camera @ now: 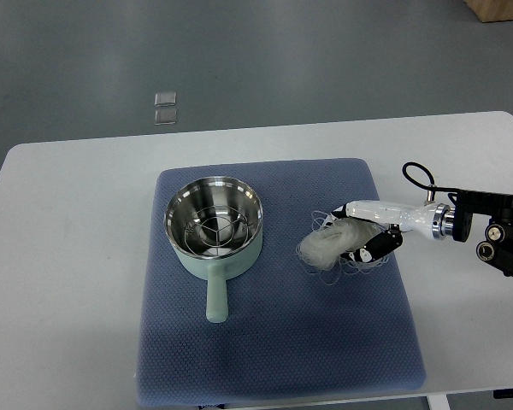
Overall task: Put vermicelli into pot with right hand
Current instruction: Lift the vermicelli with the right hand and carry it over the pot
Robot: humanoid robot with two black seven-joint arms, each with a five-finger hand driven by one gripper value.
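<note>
a white rectangular table (60,256) is seen from above, with grey floor behind it. most of its middle is covered by a dark blue textured square mat (274,350). on the left half of the mat a pale green pot with a shiny steel inside and a wire rack (214,226) is set, its short handle pointed toward the near edge. to its right, on the mat, a loose bundle of translucent white vermicelli (329,243) is lying, well apart from the pot. the white and black right hand (372,231) is reached in from the right edge, its fingers closed around the bundle
</note>
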